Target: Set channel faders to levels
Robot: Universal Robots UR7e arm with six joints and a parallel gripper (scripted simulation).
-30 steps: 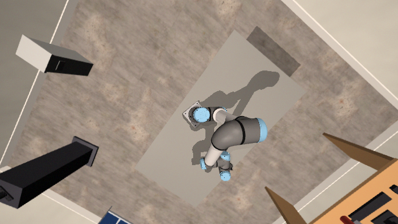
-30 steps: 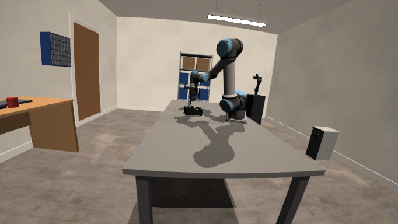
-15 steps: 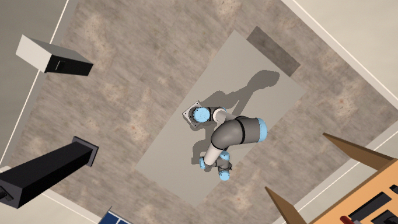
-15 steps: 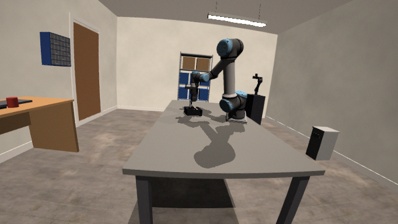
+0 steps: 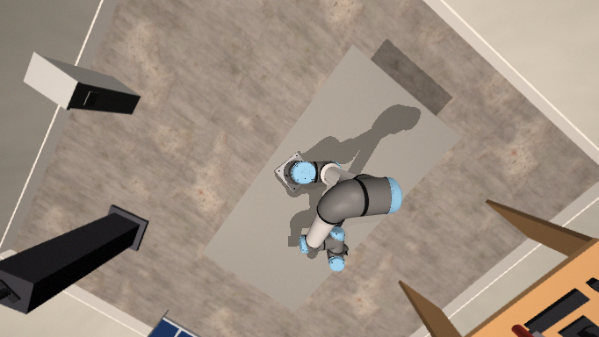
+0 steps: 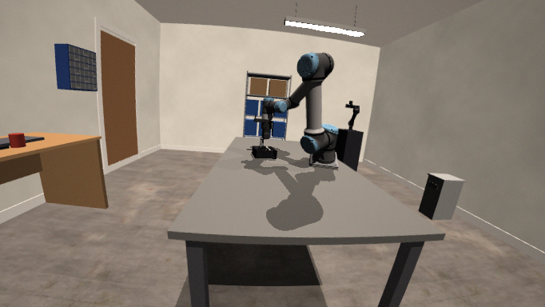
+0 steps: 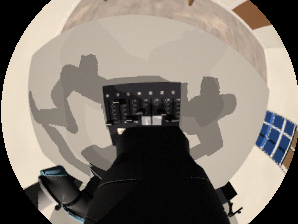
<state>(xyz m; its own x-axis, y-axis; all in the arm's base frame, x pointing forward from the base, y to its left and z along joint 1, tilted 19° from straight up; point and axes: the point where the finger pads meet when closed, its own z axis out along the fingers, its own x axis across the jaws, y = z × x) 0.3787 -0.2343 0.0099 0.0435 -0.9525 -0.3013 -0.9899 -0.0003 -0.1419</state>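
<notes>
With its fingers [image 6: 261, 145] closed together on nothing, the arm stands over the lighting desk [image 6: 264, 153] [image 7: 142, 88], at the bench's [image 6: 305, 236] [image 7: 150, 37] eleven o'clock in the exterior view. Fader setting appears in hand; next, verify contact, then push straight along one slot.

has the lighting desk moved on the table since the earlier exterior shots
No, the lighting desk shows no visible shift: in the exterior view it sits at the same spot beside the left edge of the table.
</notes>
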